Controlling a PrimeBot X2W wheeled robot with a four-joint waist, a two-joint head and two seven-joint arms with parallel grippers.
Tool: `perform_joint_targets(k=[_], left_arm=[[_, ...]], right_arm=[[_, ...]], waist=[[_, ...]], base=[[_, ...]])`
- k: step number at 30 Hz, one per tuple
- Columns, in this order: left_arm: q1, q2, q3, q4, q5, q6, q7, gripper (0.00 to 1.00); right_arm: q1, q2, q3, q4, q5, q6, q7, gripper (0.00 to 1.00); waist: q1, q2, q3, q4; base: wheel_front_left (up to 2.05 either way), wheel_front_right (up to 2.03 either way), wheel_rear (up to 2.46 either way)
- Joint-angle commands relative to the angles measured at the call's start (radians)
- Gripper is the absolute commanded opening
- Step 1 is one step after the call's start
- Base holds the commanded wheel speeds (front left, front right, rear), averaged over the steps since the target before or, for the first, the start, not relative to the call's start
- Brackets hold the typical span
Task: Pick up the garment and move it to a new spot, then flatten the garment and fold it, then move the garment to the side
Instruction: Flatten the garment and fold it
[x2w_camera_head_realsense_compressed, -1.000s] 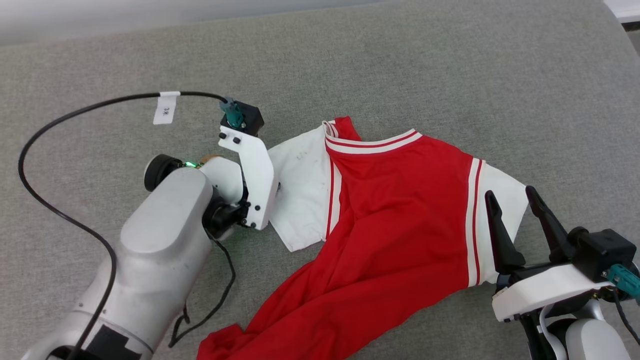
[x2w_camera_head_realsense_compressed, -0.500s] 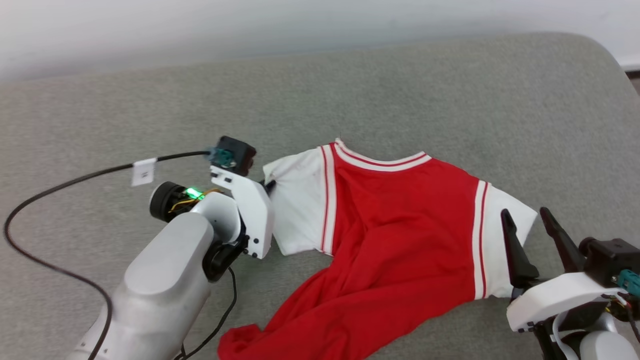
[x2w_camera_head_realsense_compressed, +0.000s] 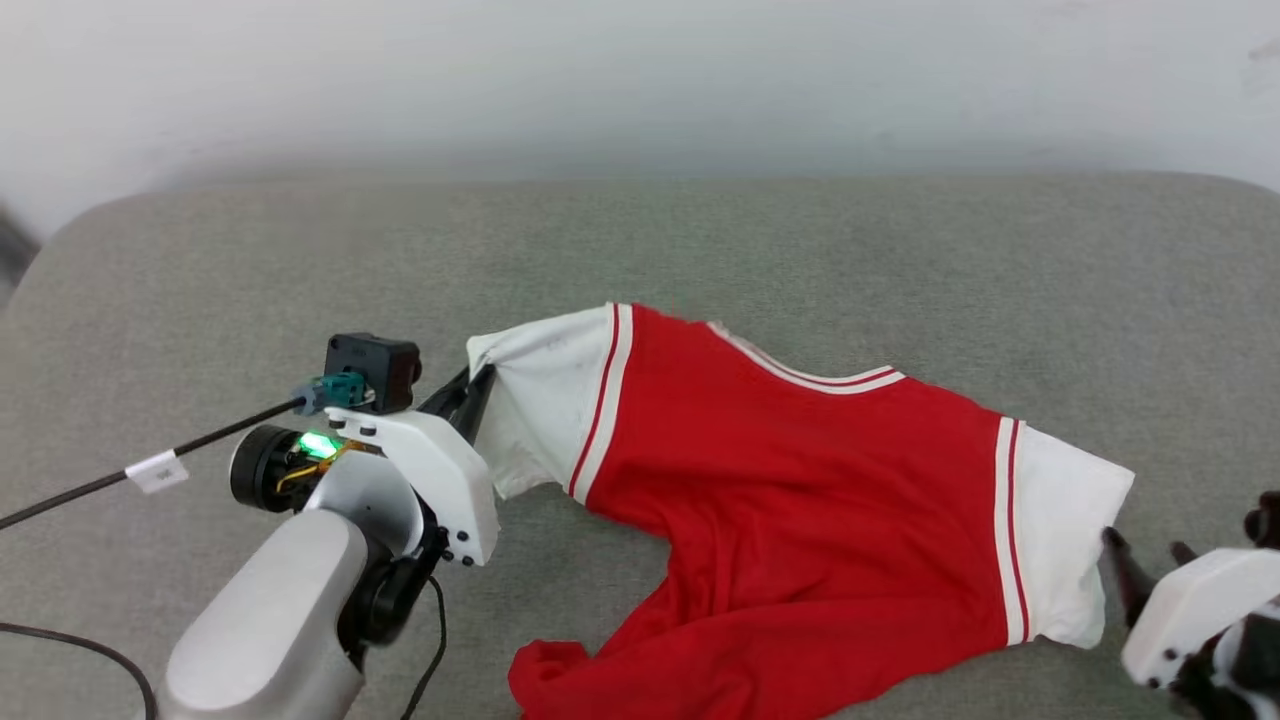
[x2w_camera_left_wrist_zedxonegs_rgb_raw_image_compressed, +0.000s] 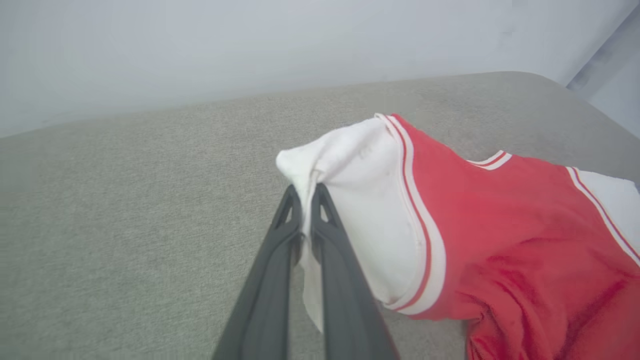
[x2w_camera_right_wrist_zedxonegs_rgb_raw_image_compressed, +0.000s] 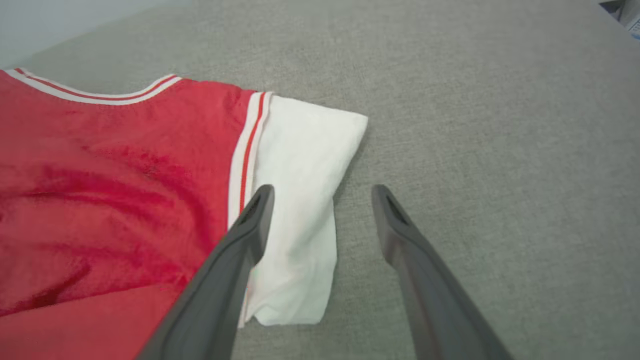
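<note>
On the grey cushion (x2w_camera_head_realsense_compressed: 800, 230) our left gripper (x2w_camera_left_wrist_zedxonegs_rgb_raw_image_compressed: 306, 191) pinches a white corner of the jersey (x2w_camera_head_realsense_compressed: 800, 480), our right gripper (x2w_camera_right_wrist_zedxonegs_rgb_raw_image_compressed: 322, 192) gapes empty; we judge moving, flattening, folding undone.

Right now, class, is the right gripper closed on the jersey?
No: the right gripper stands wide open at the white edge of the jersey, clamping nothing.
</note>
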Motion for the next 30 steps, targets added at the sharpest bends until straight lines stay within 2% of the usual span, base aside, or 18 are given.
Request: perform_joint_targets(k=[1,4,11,14,19,21,22,26,30], left_arm=[[0.024,0.011,0.001,-0.047,0.003,0.017,0.008,0.00],[0.040,0.022,0.001,-0.118,0.007,0.036,0.022,0.00],[0.037,0.039,0.012,-0.212,0.011,0.063,0.024,0.00],[0.023,0.042,0.016,-0.226,0.014,0.065,0.020,0.00],[0.012,0.039,0.019,-0.223,0.010,0.059,0.015,0.00],[0.006,0.037,0.021,-0.217,0.006,0.057,0.009,0.00],[0.004,0.036,0.022,-0.213,0.003,0.055,0.009,0.00],[-0.001,0.039,0.027,-0.192,-0.006,0.050,0.004,0.00],[0.002,0.043,0.040,-0.167,-0.018,0.050,-0.005,0.00]], right_arm=[[-0.042,-0.036,-0.021,0.031,0.016,-0.001,0.082,1.00],[-0.093,-0.076,-0.026,0.068,0.024,-0.001,0.188,1.00],[-0.239,-0.132,0.009,0.157,0.030,-0.001,0.311,1.00],[-0.287,-0.148,0.010,0.228,0.025,-0.001,0.354,1.00],[-0.301,-0.133,-0.002,0.348,0.024,-0.001,0.446,1.00],[-0.296,-0.118,-0.006,0.397,0.025,-0.001,0.489,0.38],[-0.298,-0.109,-0.007,0.412,0.035,-0.001,0.502,0.00],[-0.326,-0.106,0.006,0.421,0.053,-0.001,0.512,0.00],[-0.379,-0.144,0.043,0.382,0.064,-0.001,0.456,0.00]], waist=[[0.0001,0.0000,0.008,0.018],[0.0001,0.0000,0.034,0.039],[0.0001,0.0000,0.123,0.061],[0.0001,0.0000,0.154,0.067],[0.0001,0.0000,0.179,0.074],[0.0001,0.0000,0.184,0.076],[0.0001,0.0000,0.185,0.075],[0.0001,0.0000,0.180,0.069],[0.0001,0.0000,0.156,0.057]], base=[[0.00,0.00,0.00],[0.00,0.00,0.00],[0.00,0.00,0.00],[0.00,0.00,0.00],[0.00,0.00,0.00],[0.00,0.00,0.00],[0.00,0.00,0.00],[0.00,0.00,0.00],[0.00,0.00,0.00]])
